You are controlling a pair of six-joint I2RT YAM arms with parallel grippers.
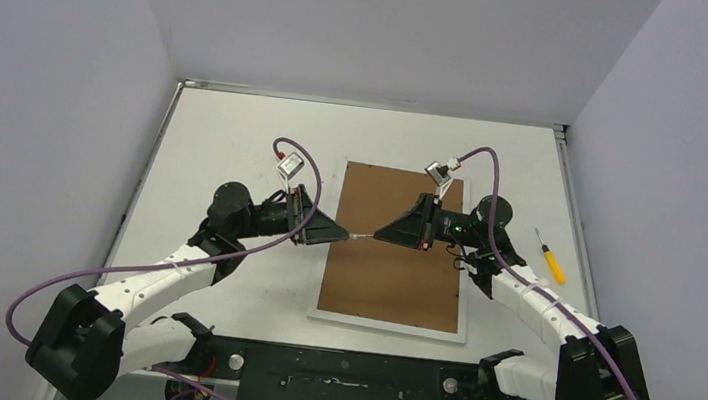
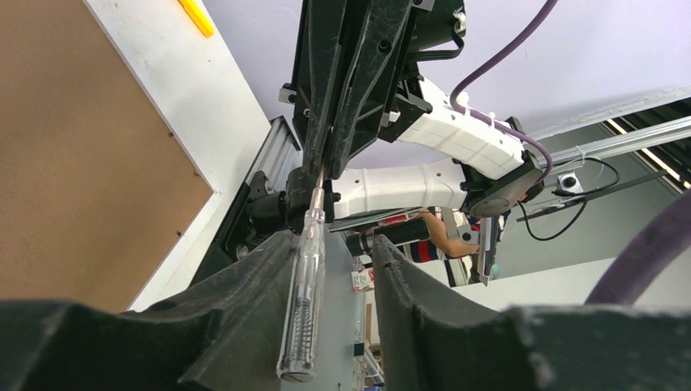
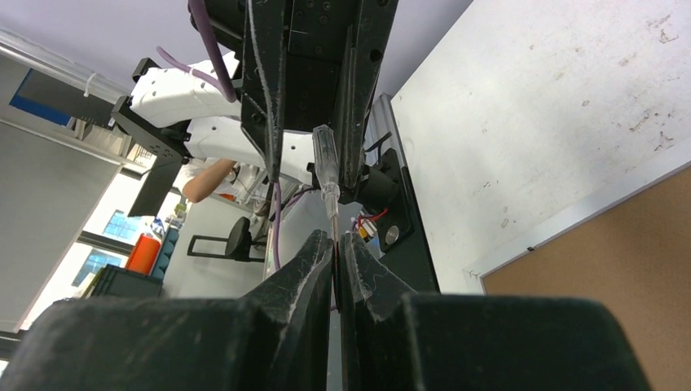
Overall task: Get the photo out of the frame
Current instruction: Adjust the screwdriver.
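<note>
While one frame (image 1: 393, 265) lies back-up at the middle of the white counter (image 1: 235, 146), two arms meet above it. The right end effector (image 3: 336, 244) is clamped on the tip of one clear screwdriver (image 2: 303, 301), and the left end effector (image 2: 332, 244) is part-open around its handle. One yellow screwdriver (image 1: 552, 260) lies right of the frame — pale walls (image 1: 380, 22) on three sides.

Both arms reach inward from the near corners with elbows out, left arm (image 1: 165, 274) and right arm (image 1: 544, 307). The wrists are about level, and the left gripper (image 1: 338, 233) and right gripper (image 1: 381, 233) point nose to nose over the middle of the worktop (image 1: 235, 146). Right jaws are pinched tight on the thin metal shaft of a screwdriver (image 2: 301, 309); left jaws stand apart around its clear handle, one finger touching it, with a gap to the other.
</note>
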